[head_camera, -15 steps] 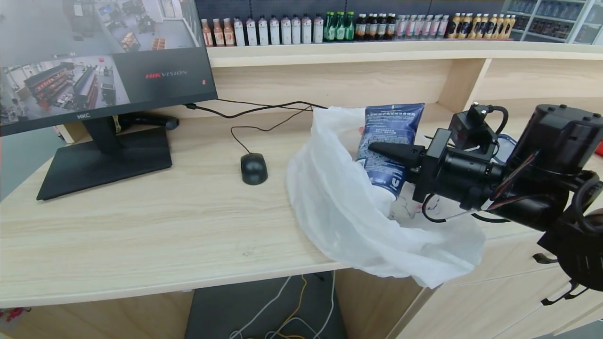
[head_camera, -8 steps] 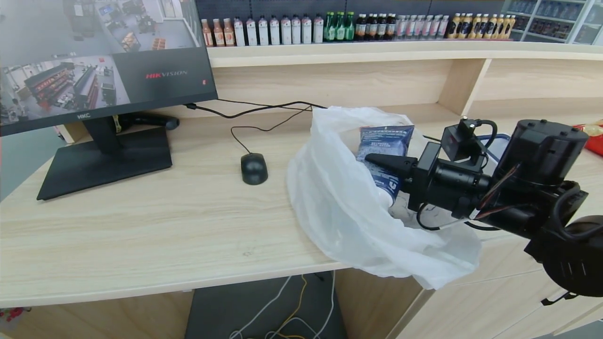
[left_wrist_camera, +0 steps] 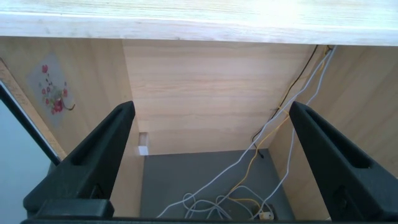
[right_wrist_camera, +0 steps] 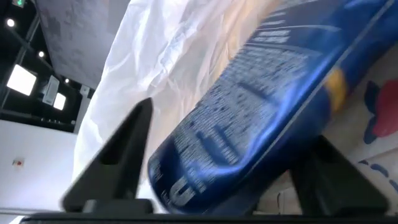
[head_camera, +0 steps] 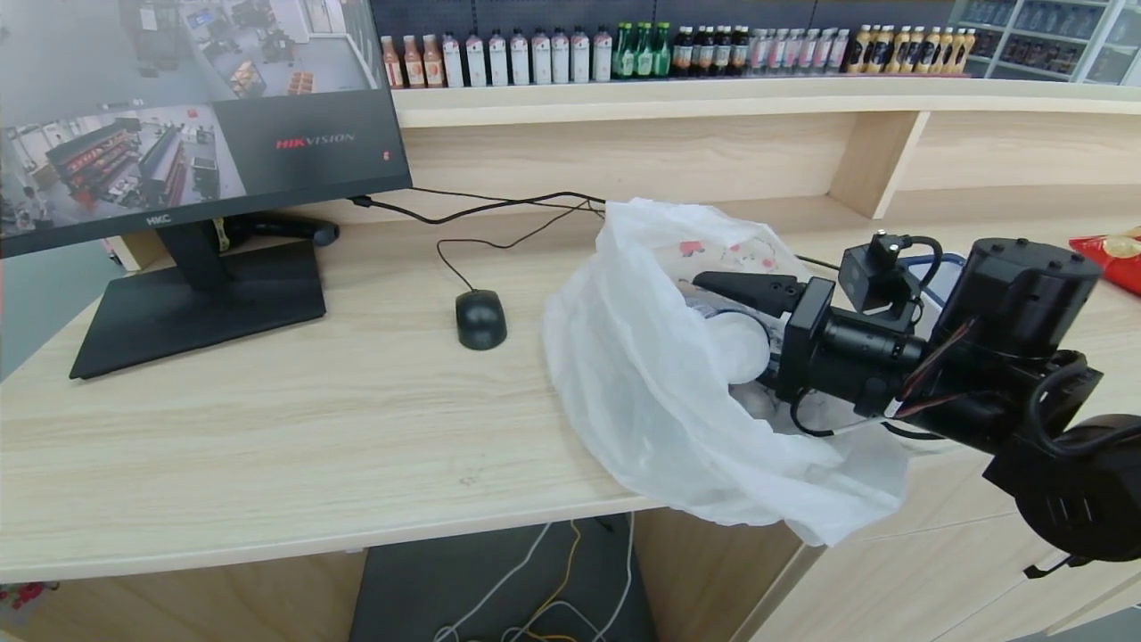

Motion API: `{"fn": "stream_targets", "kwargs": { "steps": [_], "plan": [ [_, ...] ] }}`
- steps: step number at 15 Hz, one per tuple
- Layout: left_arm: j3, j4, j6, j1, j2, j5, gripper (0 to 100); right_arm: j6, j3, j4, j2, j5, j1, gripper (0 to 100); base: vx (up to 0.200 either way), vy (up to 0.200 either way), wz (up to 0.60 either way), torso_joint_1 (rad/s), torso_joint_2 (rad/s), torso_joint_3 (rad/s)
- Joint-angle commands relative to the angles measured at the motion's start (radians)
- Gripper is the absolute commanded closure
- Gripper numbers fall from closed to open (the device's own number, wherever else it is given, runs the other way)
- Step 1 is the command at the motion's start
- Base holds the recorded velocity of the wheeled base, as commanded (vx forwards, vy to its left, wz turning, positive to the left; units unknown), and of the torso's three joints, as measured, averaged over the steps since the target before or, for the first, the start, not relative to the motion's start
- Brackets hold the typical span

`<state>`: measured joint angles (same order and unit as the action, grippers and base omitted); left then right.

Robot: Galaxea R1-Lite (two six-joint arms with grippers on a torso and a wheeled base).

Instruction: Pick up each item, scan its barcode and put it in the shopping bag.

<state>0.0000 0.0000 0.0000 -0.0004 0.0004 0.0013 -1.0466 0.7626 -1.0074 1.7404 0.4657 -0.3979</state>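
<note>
A white plastic shopping bag (head_camera: 660, 419) lies open on the wooden counter (head_camera: 312, 428), right of the middle. My right gripper (head_camera: 718, 303) is inside the bag's mouth. A blue tube with a white cap (head_camera: 738, 346) lies tilted in the bag just below the gripper's upper finger. In the right wrist view the blue tube (right_wrist_camera: 261, 124) slants across the space between the right gripper's (right_wrist_camera: 230, 134) widely spread fingers, with bag plastic (right_wrist_camera: 168, 56) behind it. My left gripper (left_wrist_camera: 208, 162) hangs open below the counter edge, nothing between its fingers.
A monitor (head_camera: 178, 116) on a black stand is at the back left, with a mouse (head_camera: 480, 318) and its cable mid-counter. A clear box with a blue rim (head_camera: 936, 267) and a red packet (head_camera: 1110, 254) sit right of the bag. Loose cables (left_wrist_camera: 249, 180) hang under the counter.
The blue tube stood upright above the bag in my right gripper; it has gone down into the bag and tipped over. The right gripper has sunk a little and shifted into the bag.
</note>
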Motion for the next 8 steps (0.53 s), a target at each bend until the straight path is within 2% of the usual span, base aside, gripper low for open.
{"fn": "stream_targets", "kwargs": {
  "steps": [1,8],
  "plan": [
    [0.0,0.0,0.0,0.0,0.0,0.0,0,0.0,0.0,-0.003,0.004,0.001,0.001,0,0.0,0.0,0.0,0.0,0.0,0.0],
    [0.0,0.0,0.0,-0.001,0.0,0.0,0,0.039,0.004,-0.002,-0.015,0.001,0.033,0,0.0,0.0,0.0,0.0,0.0,0.0]
  ]
}}
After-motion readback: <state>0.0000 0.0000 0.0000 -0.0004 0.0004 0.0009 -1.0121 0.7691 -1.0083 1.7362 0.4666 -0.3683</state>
